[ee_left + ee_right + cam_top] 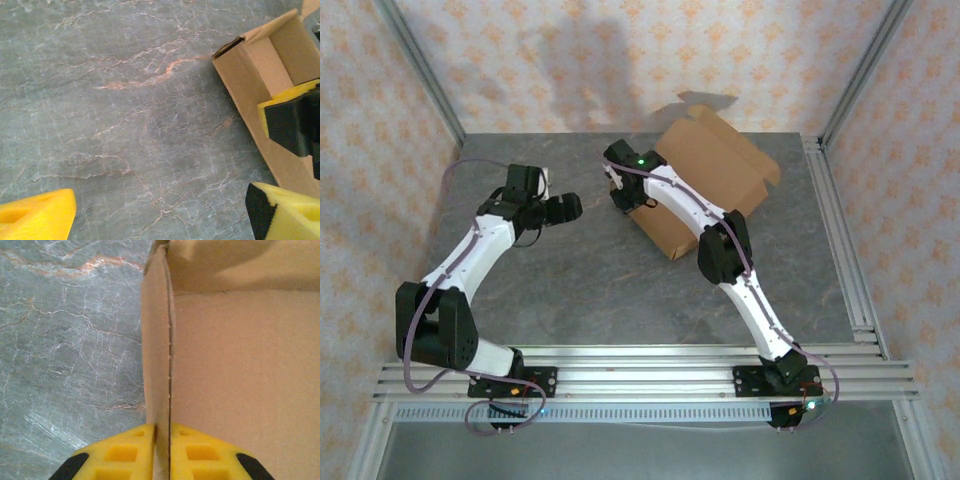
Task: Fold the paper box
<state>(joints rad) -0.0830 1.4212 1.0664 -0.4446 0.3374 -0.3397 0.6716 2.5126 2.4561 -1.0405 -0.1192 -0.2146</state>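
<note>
Right end effector clamps the paper box wall edge; left end effector gapes above bare table.

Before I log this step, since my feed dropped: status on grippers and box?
Right gripper shut on box side wall. Left gripper open, off the box. Lid flap up. Nothing in the way.

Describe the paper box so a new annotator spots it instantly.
On the grey marbled table, look just right of the middle, near the back wall. The paper box sits there, open-topped with a flap raised behind, its left wall pinched by the right gripper. It is the only brown cardboard thing among black-and-white arms.
</note>
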